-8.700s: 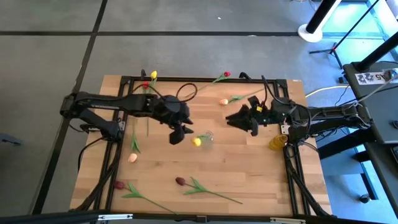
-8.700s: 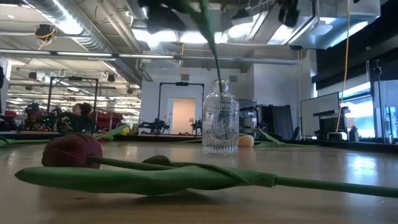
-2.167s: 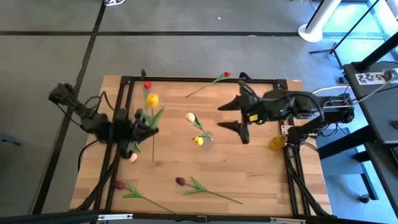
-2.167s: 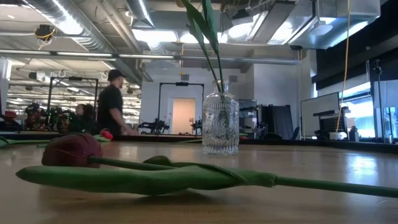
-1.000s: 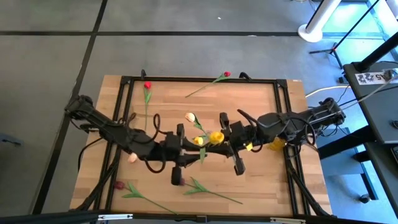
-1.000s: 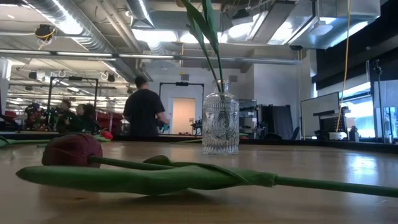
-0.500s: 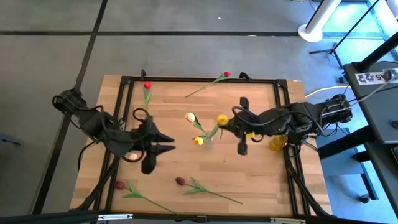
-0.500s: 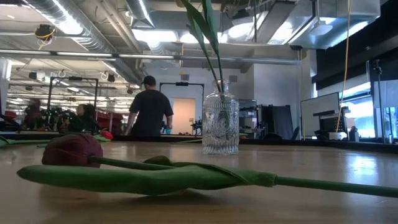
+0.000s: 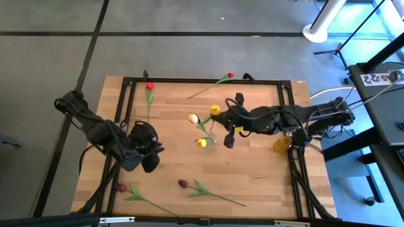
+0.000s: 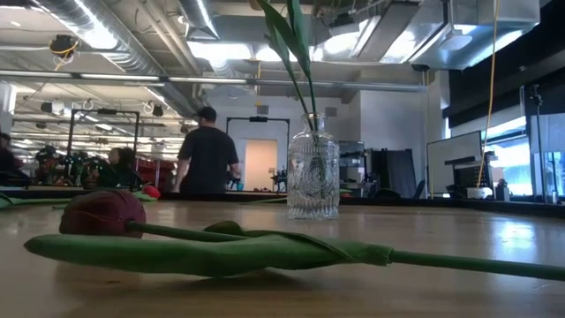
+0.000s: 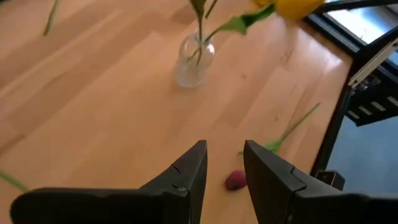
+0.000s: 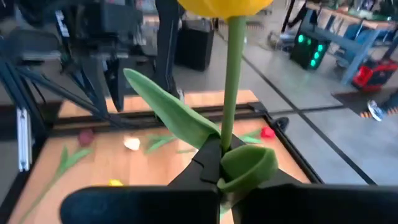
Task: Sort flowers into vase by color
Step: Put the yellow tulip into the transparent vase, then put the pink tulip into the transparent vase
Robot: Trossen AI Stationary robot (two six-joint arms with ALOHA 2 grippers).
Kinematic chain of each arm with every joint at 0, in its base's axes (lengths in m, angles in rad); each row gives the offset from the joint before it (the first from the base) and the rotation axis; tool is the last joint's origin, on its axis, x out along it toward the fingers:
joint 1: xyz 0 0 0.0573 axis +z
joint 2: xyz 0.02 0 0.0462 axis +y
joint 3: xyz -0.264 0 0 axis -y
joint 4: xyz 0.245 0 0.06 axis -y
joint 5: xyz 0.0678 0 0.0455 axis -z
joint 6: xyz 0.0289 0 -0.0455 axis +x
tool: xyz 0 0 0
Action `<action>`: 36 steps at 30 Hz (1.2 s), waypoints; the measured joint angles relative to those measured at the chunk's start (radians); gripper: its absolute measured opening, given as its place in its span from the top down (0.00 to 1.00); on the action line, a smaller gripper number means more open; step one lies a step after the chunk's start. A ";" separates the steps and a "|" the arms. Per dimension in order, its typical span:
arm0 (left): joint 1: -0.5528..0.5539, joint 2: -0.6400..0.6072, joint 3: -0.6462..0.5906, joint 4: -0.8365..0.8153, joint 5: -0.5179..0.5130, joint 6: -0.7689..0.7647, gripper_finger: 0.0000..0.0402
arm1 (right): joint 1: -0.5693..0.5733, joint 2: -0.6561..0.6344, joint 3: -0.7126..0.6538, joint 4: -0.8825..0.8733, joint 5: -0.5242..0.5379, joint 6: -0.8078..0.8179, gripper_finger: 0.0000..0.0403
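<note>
The right gripper (image 9: 228, 122), clamped on a yellow tulip (image 9: 215, 110), has lifted it higher near 1 o'clock of the vase (image 9: 210, 136), ready for insertion. The left gripper (image 9: 149, 157) has retreated toward 8 o'clock, narrowly open and empty.

You see a grey floor (image 9: 50, 57) crossed by dark seams around the wooden table (image 9: 252, 170). In the low view, ceiling ducts (image 10: 106, 40) fill the upper left and a lit doorway (image 10: 259, 164) sits centre, with a person (image 10: 208, 155) standing left of it.
</note>
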 joint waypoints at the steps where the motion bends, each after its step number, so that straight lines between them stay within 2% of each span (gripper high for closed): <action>1: -0.006 0.000 -0.013 0.000 0.003 -0.025 0.75 | 0.000 -0.018 -0.052 0.045 0.008 -0.001 0.99; 4: -0.029 0.001 -0.041 -0.001 0.005 -0.071 0.75 | -0.007 -0.083 -0.185 0.135 0.012 0.006 0.99; 8: -0.038 0.001 -0.056 0.000 0.004 -0.074 0.75 | -0.014 -0.134 -0.296 0.248 0.002 0.029 0.99; 15: 0.009 0.000 -0.057 -0.002 0.014 -0.094 0.75 | -0.013 -0.106 -0.315 0.254 -0.043 0.052 0.99; 23: 0.063 0.000 -0.057 -0.131 0.115 -0.149 0.75 | -0.013 -0.076 -0.315 0.198 -0.032 0.040 0.98; 29: 0.071 0.000 -0.064 -0.169 0.207 -0.149 0.69 | -0.013 -0.037 -0.314 0.182 -0.031 0.118 0.86; 36: 0.072 -0.002 -0.151 -0.200 0.259 -0.231 0.55 | -0.013 -0.031 -0.299 0.117 -0.057 0.213 0.63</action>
